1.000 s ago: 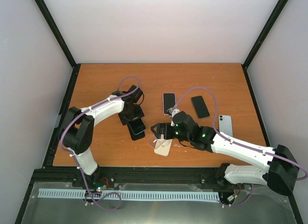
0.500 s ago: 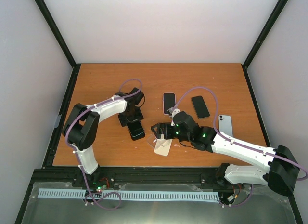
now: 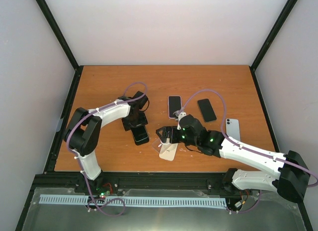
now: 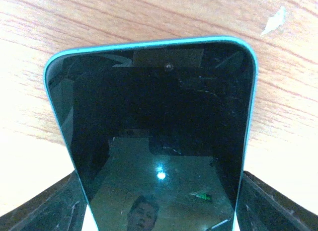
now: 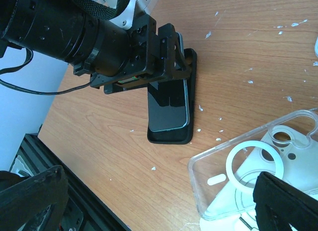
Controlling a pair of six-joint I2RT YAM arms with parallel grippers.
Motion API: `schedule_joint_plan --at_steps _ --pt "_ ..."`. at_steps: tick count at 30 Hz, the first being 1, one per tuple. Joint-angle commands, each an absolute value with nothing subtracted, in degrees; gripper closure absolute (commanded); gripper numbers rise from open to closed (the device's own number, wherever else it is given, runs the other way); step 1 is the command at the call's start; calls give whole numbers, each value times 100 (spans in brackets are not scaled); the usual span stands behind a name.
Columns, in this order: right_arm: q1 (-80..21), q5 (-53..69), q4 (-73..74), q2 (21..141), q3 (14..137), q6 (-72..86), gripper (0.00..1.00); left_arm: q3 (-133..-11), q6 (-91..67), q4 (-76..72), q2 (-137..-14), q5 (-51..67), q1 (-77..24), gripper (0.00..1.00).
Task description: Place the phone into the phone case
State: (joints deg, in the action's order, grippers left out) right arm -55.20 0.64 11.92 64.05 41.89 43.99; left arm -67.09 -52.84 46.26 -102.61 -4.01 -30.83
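Closer now to the black case [image 5: 169, 137] under it, the left hand [image 3: 137, 124] pinches the phone [image 4: 159, 141]; press down flat, corners lined up.

The desk [image 3: 99, 92] is seen whole from above its 6 o'clock edge. The left wrist view is filled at close range by the teal-edged phone [image 4: 159, 141], shared from farther off by the right wrist view, aimed toward 9 o'clock.
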Motion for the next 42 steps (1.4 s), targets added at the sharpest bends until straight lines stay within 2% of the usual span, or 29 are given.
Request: schedule_joint_plan --at_steps 1,36,42 --pt "-5502 -52 1072 6319 4106 4438 0 -6720 -5064 4562 -10072 -383 -3138 33" --pt "-5502 -45 959 6422 4034 4447 0 -6439 -4581 4594 -9884 -571 -3366 30" --pt "-5502 -2 909 6489 4050 4456 0 -6467 -4727 4903 -9987 -656 -3366 24"
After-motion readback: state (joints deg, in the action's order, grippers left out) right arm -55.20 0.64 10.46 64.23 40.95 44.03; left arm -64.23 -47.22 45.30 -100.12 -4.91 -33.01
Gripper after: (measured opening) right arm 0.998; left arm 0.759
